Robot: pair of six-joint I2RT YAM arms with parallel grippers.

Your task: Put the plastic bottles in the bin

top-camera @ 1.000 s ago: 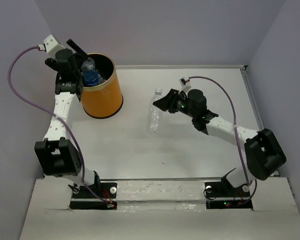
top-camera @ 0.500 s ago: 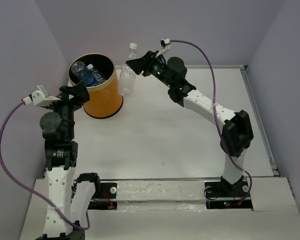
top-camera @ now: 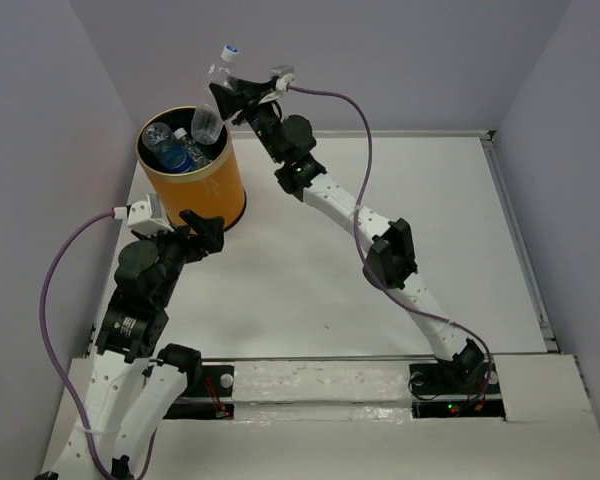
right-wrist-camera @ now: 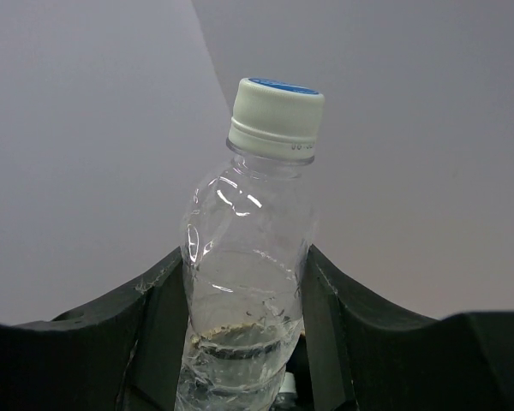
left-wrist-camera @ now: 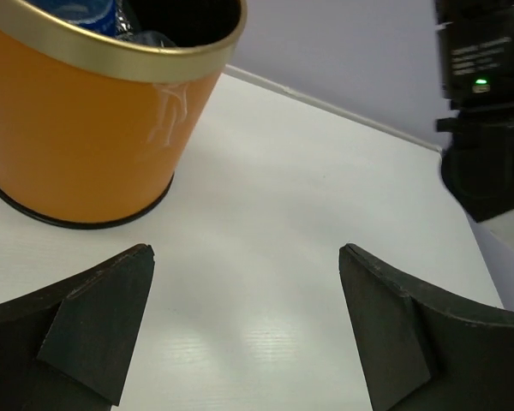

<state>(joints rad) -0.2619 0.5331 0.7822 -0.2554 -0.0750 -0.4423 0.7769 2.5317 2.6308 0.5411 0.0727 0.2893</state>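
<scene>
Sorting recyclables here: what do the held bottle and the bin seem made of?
The held bottle looks like thin clear plastic: glossy, see-through, creased; its cap seems opaque white plastic. The bin has a smooth orange wall and shiny gold rim, maybe metal or coated card; the look leaves that open.
</scene>
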